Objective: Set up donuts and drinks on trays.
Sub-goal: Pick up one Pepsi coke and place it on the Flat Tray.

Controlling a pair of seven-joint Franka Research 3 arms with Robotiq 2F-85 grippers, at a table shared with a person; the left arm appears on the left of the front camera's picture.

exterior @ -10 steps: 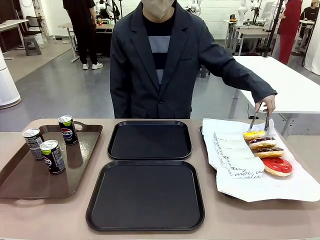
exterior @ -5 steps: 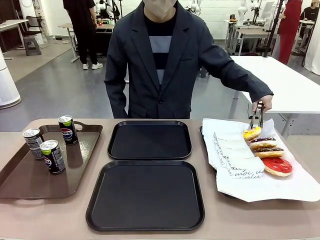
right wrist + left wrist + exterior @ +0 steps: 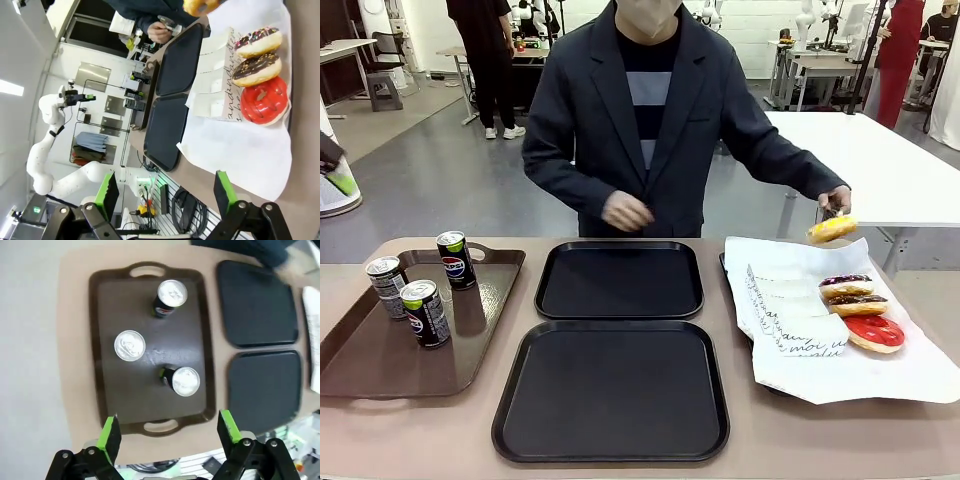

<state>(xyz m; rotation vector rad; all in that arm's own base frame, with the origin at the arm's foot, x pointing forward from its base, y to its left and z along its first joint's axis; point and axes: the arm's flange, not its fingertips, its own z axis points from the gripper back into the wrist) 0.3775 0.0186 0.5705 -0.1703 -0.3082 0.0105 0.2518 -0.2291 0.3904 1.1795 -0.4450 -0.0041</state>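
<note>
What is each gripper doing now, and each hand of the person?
Left gripper: open, empty.
Right gripper: open, empty.
Person's hand at picture right: holding up a yellow donut.
Person's other hand: empty, it seems.

The left gripper [image 3: 170, 436] hangs high up and points straight down. Its two jaws are spread far apart, and its green pads [image 3: 109, 439] face each other with nothing between them. The right gripper [image 3: 165, 194] is spread wide too, with nothing between its own pads [image 3: 222, 190]. Its wrist is rolled over, so the room looks sideways from there. The person stands at the far side, facing the robot. One arm reaches out to the picture's right in the front view, and its closed hand [image 3: 835, 200] is held up at about waist height. The other arm is bent at the elbow, and the loose hand [image 3: 625, 212] floats in front of the belly, a bit blurry.
</note>
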